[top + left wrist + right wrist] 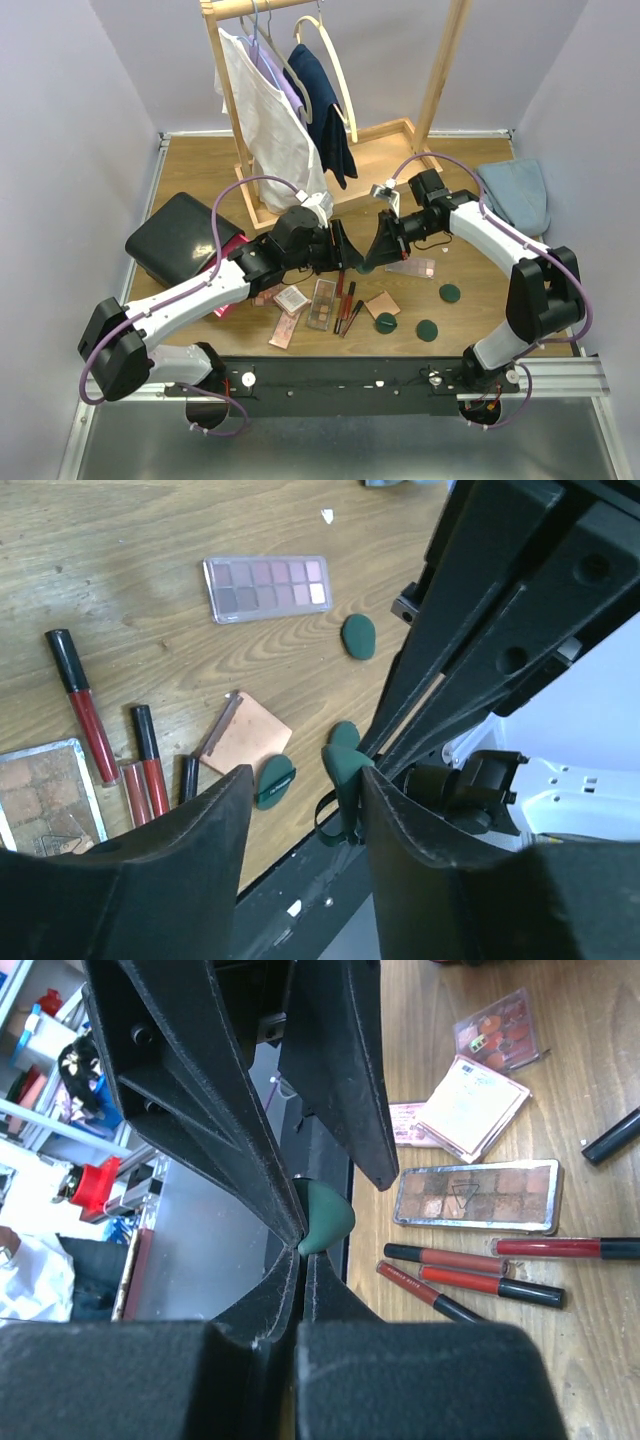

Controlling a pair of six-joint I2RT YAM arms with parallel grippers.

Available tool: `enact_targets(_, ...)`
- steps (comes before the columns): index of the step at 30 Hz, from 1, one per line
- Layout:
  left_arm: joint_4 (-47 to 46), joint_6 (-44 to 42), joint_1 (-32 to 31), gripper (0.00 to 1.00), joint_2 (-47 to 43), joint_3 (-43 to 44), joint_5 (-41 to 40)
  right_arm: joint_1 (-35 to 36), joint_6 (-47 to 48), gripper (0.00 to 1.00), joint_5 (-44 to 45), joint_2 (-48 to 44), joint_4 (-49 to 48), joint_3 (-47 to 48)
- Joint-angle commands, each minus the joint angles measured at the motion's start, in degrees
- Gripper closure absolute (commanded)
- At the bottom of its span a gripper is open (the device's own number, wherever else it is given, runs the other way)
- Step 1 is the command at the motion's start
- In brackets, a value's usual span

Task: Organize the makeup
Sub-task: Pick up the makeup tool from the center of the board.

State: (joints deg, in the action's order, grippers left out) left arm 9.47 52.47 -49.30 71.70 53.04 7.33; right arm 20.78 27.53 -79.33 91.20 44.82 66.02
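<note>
I am pinching a green disc (325,1218) in my right pincer (301,1252), between the half-open jaws of my left pincer (305,780); a handover, I judge: left must clamp before right releases.

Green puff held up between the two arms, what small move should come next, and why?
Probably close the left gripper on the green puff. The right gripper pinches its edge with jaws shut, while the left jaws stand apart on either side of it; gripping first lets the right release safely.
</note>
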Motion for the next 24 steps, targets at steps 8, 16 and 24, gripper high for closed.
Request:
enact_targets(8,-4.2,-0.4,-0.9,0.91,-0.8,0.1,3.4,1.1,0.0,0.89,-4.3,0.4,-0.8,-0.5)
enact_targets(16,3.7,-1.8,-0.9,1.0,-5.9,-0.1,-3.0,1.1,-1.2,0.38,0.4,-0.2,-1.4,-0.5)
enact_targets(24,23.0,-4.7,-0.9,1.0,-20.2,0.5,-23.6,1.0,-0.2,0.23,10.5,-3.4,-2.5,-3.4)
